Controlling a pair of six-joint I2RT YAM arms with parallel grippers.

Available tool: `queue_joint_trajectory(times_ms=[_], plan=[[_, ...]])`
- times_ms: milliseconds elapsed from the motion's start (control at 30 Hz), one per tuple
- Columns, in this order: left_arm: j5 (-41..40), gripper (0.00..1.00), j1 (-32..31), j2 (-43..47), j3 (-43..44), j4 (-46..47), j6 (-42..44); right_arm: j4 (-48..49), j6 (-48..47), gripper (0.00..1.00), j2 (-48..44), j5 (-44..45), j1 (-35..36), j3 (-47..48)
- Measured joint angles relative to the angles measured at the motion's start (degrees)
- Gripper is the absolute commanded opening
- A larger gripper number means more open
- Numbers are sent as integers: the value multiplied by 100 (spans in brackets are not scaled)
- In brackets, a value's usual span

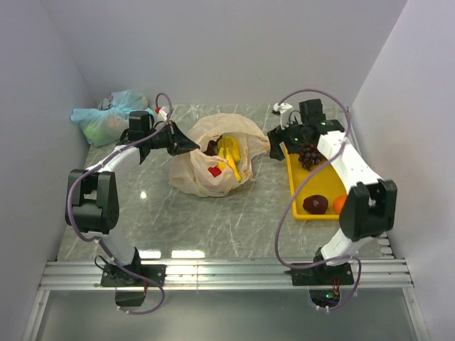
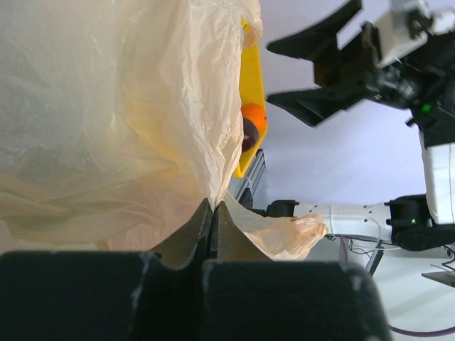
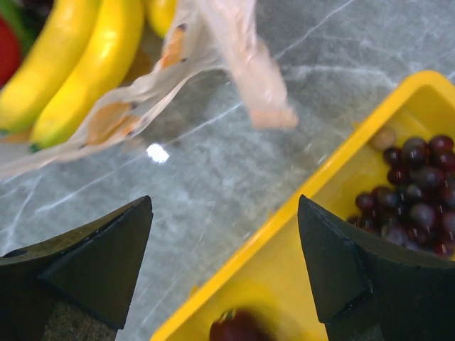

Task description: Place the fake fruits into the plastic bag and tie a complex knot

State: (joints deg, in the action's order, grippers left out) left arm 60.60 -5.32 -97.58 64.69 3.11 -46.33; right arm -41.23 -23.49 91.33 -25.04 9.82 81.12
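Top view: left gripper (image 1: pixel 190 144) is clamped on the left rim of the thin translucent peach-orange plastic bag (image 1: pixel 188 177). The bag lies mid-table on the grey marble-look tabletop (image 1: pixel 213 220) with its mouth gaping.

Inside the bag are yellow plastic bananas (image 1: pixel 229 153), a small red fruit (image 1: pixel 214 171) and a dark fruit by the left rim; I can't tell what kind.

Right gripper (image 1: pixel 276 145) hangs between the bag's right edge and the flat yellow plastic tray (image 1: pixel 318 183). The tray holds a bunch of purple plastic grapes (image 1: pixel 309 154), a dark maroon round fruit (image 1: pixel 315 204) and an orange round fruit (image 1: pixel 340 204).

Only this view shows the pale blue-green tied bag (image 1: pixel 106 121), in the back-left corner.

Left wrist view confirms the pinch, which the top view can't resolve. The jaws are pressed together with bag film caught between the tips. The right gripper (image 2: pixel 274 74) is across from it, spread wide, with the tray edge (image 2: pixel 250 78) behind the film.

Right wrist view: jaws are wide apart with nothing between them, over bare tabletop and the tray's rim (image 3: pixel 306 234). The grapes (image 3: pixel 419 192) are at right and the maroon fruit (image 3: pixel 238 327) is at the bottom edge. The bananas (image 3: pixel 71 64) are top left, and a loose strip of bag film (image 3: pixel 242 57) trails onto the stone, clear of the fingers.
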Motion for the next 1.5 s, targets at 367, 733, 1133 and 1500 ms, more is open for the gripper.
queue_joint_trajectory(times_ms=[367, 733, 1133, 1500], plan=[[-2, 3, 0, -267, 136, -181, 247, 1056, 260, 35, 1281, 37, 179, 417], [-61, 68, 249, -140, 813, -1414, 1410, 920, 654, 0, 922, -319, 343, 601], [-984, 99, -457, 2251, 1757, -3644, 4614, 90, 1394, 0, -216, -758, 651, 599], [-3390, 99, -3574, 3152, 42, -3082, 5665, -227, 1755, 0, -271, -780, 769, 485]])
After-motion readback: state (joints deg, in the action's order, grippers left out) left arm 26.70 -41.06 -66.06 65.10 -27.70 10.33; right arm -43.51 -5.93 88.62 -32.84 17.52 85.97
